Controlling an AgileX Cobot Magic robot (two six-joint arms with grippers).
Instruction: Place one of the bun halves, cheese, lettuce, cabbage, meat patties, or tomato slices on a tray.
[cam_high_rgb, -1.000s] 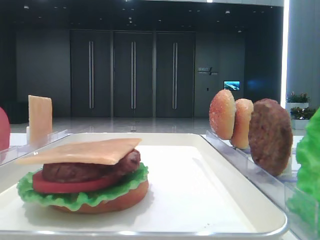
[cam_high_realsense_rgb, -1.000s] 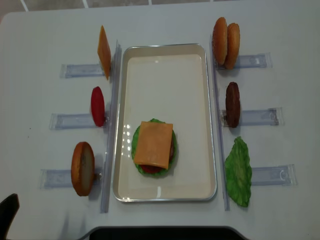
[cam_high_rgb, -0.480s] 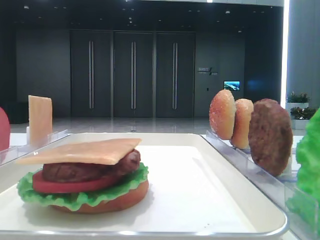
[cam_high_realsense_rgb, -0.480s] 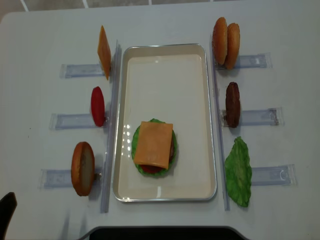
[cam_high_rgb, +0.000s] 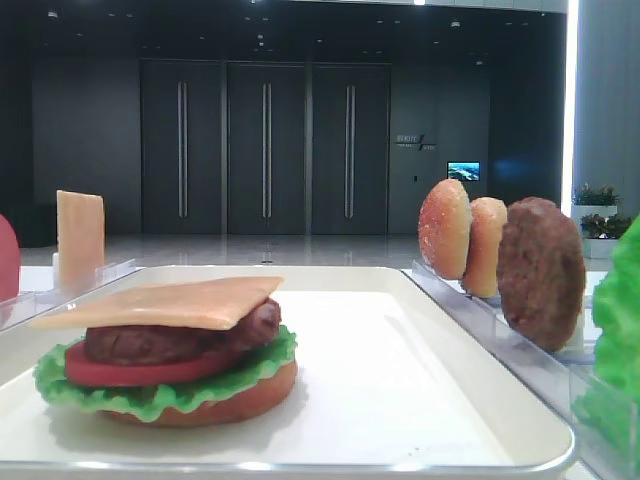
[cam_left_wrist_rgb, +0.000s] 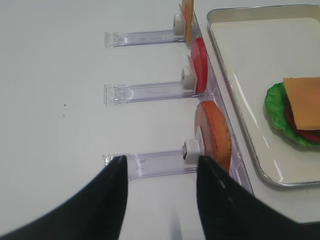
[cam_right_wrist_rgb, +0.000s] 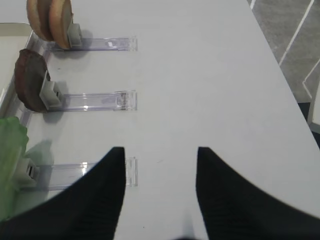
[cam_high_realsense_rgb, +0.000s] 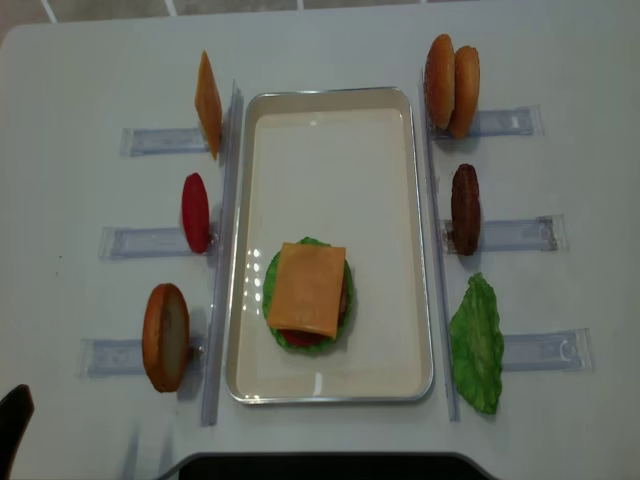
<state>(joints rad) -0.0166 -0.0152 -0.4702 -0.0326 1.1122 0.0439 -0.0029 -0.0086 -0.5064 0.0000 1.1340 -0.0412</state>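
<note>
The cream tray (cam_high_realsense_rgb: 330, 170) holds a stack: bun half, lettuce (cam_high_rgb: 150, 398), tomato slice, meat patty (cam_high_rgb: 170, 340) and a cheese slice (cam_high_realsense_rgb: 308, 288) on top. Left of the tray, another cheese slice (cam_high_realsense_rgb: 208, 103), a tomato slice (cam_high_realsense_rgb: 195, 212) and a bun half (cam_left_wrist_rgb: 215, 135) stand upright in racks. On the right stand two bun halves (cam_high_realsense_rgb: 452, 84), a patty (cam_high_realsense_rgb: 465, 208) and a lettuce leaf (cam_high_realsense_rgb: 477, 345). My left gripper (cam_left_wrist_rgb: 160, 165) is open and empty, just short of the near-left bun's rack. Over bare table, my right gripper (cam_right_wrist_rgb: 160, 155) is open and empty.
Clear plastic racks (cam_high_realsense_rgb: 150, 140) run outward from both long sides of the tray, with long clear strips (cam_high_realsense_rgb: 222, 250) along its edges. The white table (cam_right_wrist_rgb: 210, 75) stretches right of the racks to its edge. A dark part of the left arm (cam_high_realsense_rgb: 12, 425) shows at the lower left.
The dark part of the left arm in the overhead view's lower left corner has hardly moved. Nothing else has moved.
</note>
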